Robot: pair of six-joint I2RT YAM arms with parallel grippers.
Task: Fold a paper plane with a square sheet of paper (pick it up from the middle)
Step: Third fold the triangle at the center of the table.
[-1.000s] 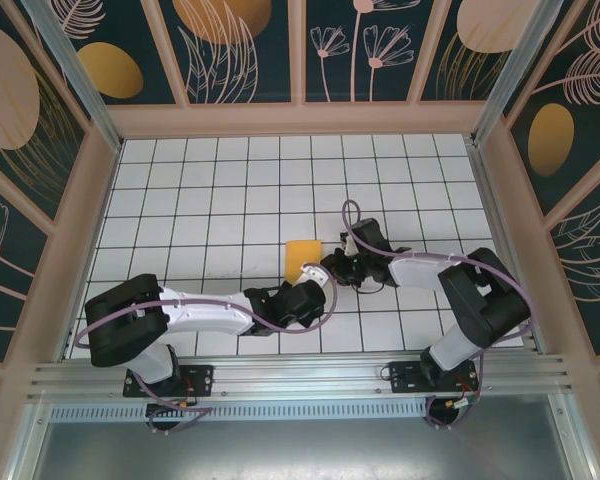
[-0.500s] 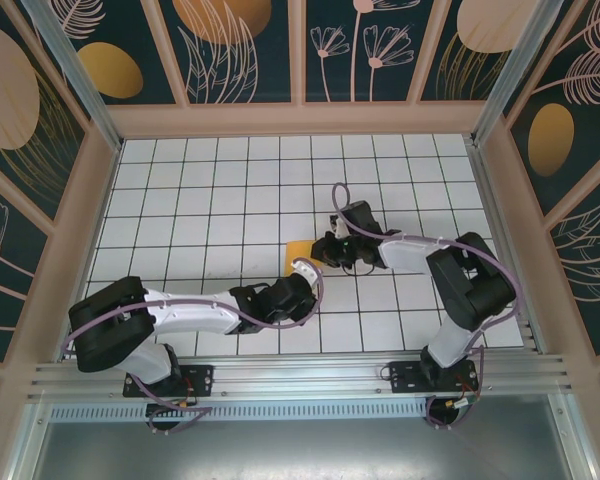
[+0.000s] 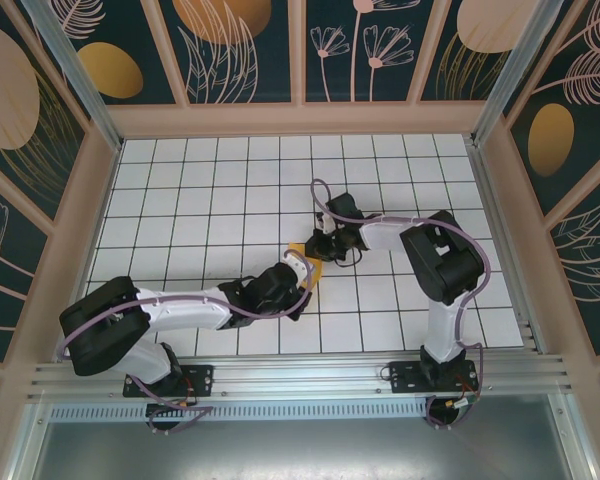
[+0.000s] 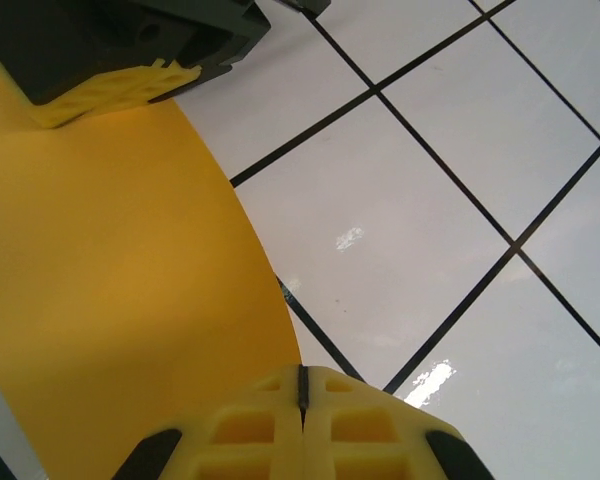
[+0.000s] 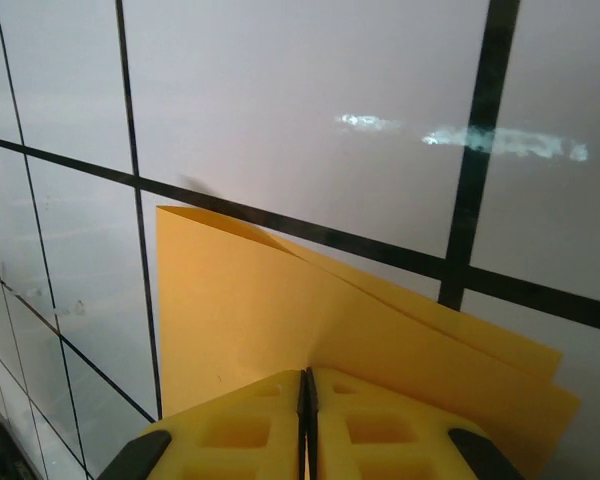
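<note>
The square sheet of paper is bright orange and folded over, lifted between my two grippers near the middle of the table. In the left wrist view the paper curves up on the left, its edge running into the shut jaws of my left gripper. A yellow pad of the right gripper's fingers touches its far end. In the right wrist view two layers of the paper spread from my right gripper, which is shut on it. From above, the left gripper and right gripper hide most of the sheet.
White tiled table with black grid lines, walled by patterned panels on three sides. A metal rail runs along the near edge by the arm bases. Free tiles lie left, right and behind the grippers.
My right gripper has swung left onto the paper and closed on it. The left arm has shifted left and slightly forward. The sheet, flat before, is now raised and mostly covered.
</note>
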